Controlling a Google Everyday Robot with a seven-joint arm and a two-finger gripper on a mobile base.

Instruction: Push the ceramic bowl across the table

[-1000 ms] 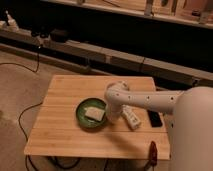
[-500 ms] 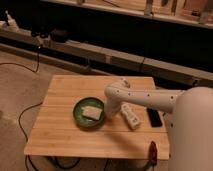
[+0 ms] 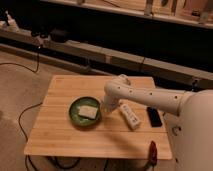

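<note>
In the camera view, one light-wood counter [image 3: 60, 142] is seen, with one ceramic bowl [image 3: 78, 114] set on it, left of the middle and closer to the near edge than to the far one. One pale rectangular block [image 3: 89, 111] is held inside the bowl. One white oblong object [image 3: 130, 116] is laid flat on the planks to the picture's right of the bowl, well apart from it. One dark flat object [image 3: 154, 116] is laid just beyond that, nearer the right edge. One red item [image 3: 152, 150] is seen at the near right corner, hanging at the edge. One dark cable [image 3: 26, 111] is trailed over the floor to the left.

Compared with a second ago, the bowl is found a little farther toward the picture's left, and the block has been carried along with it. The white and dark objects are found where they were. The arm's lower end has been brought leftward with the bowl.

One white arm [image 3: 145, 96] is reached in from the right and bent downward. The gripper [image 3: 104, 108] is lowered to the bowl's right rim, either touching it or just beside it; which cannot be told. Nothing is seen to be held, and how far the gripper is opened cannot be told.
</note>
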